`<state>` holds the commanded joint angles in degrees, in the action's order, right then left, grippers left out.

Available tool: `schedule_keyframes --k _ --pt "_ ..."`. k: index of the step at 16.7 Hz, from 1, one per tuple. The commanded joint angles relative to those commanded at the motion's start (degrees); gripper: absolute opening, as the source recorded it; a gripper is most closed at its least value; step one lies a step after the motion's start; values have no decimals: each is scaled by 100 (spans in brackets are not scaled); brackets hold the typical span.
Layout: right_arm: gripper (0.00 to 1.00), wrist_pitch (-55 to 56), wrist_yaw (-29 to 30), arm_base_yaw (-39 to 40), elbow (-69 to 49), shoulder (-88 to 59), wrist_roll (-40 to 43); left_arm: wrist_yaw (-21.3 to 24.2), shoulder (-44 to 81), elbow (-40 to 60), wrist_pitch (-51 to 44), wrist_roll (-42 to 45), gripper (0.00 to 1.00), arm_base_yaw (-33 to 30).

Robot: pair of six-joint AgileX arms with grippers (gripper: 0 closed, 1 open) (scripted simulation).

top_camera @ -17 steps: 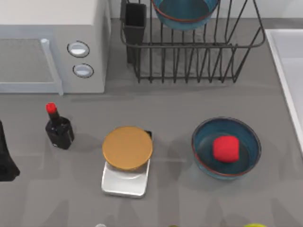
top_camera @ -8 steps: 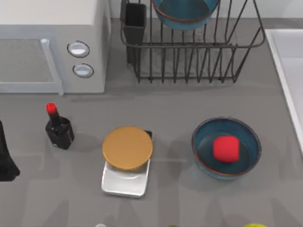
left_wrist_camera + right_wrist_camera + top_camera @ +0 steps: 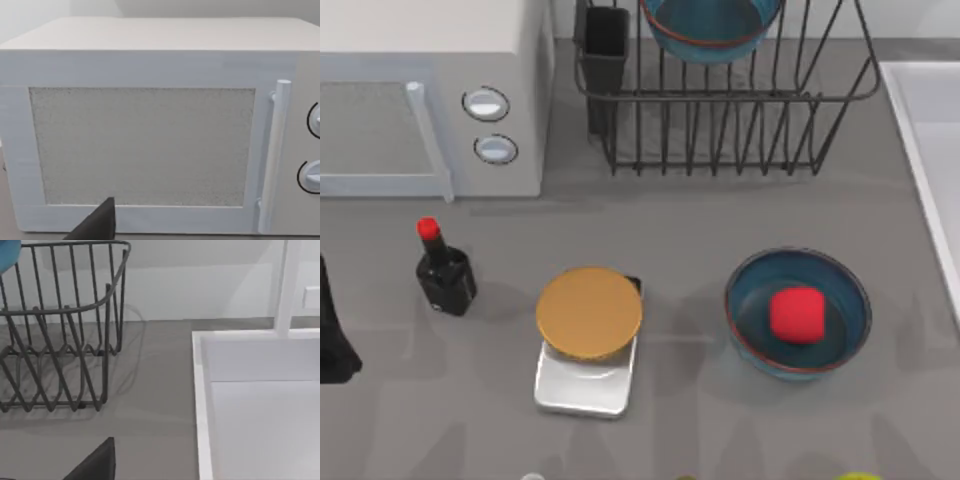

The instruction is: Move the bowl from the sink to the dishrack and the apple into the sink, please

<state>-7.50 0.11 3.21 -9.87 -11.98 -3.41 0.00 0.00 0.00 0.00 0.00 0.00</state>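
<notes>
Top view: you find the apple lying in a blue bowl on the table, near right, short of the sink at the right edge. A second blue bowl already sits in the dishrack, far centre. Judged so: bowl step done, apple step left. Left arm rests at the left edge; whether either gripper's jaws are open, you cannot tell.

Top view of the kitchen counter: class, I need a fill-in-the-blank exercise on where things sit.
The small bright-red apple lies inside a deep-blue glazed ____.
Another blue bowl sits in the black wire ____.
The round orange-brown disc rests on a silver ____.
The black bottle wears a ____ cap.

Missing words: bowl; dishrack; scale; red
</notes>
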Motion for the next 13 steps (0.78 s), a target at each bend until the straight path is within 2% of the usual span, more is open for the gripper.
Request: schedule_keyframes --k 13 --pt "100 -3707 -13 1643 -4925 -6374 -1688 0 0 0 0 0 100 0"
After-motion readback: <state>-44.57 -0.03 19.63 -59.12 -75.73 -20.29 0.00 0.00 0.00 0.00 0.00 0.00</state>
